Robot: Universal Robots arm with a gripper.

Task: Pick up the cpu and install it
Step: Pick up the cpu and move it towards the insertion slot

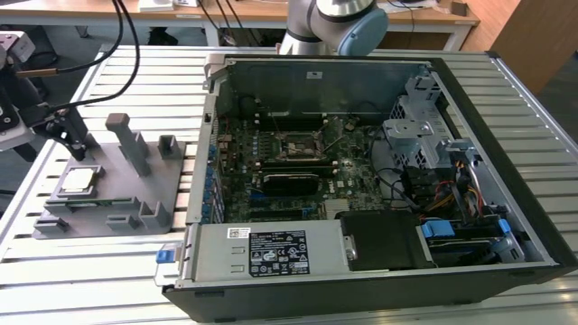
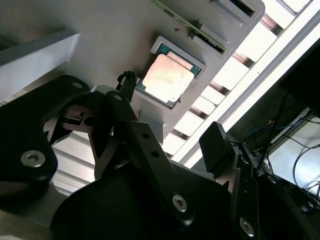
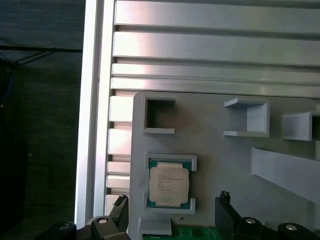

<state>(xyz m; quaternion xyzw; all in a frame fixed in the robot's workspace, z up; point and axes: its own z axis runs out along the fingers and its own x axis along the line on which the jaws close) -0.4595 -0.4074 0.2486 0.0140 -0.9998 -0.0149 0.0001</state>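
Note:
The cpu [image 1: 77, 179] is a small square chip with a silver top, lying flat in a recess of the grey fixture plate [image 1: 118, 196] at the exterior view's left. My gripper [image 1: 72, 143] hovers just above and behind it, open, with nothing between its fingers. In the first wrist view the cpu [image 3: 169, 185] lies between the two black fingertips [image 3: 120, 204], clear of both. In the second wrist view the cpu [image 2: 165, 76] sits beyond the open gripper [image 2: 172, 115]. The motherboard's socket [image 1: 296, 145] lies inside the open computer case [image 1: 505, 135].
Upright grey posts [image 1: 128, 142] stand on the fixture plate close to the gripper. The case holds a black block [image 1: 291, 181], drive cages [image 1: 411, 132], cables and a power supply [image 1: 271, 252]. The slatted metal table [image 1: 91, 271] ends just beyond the plate.

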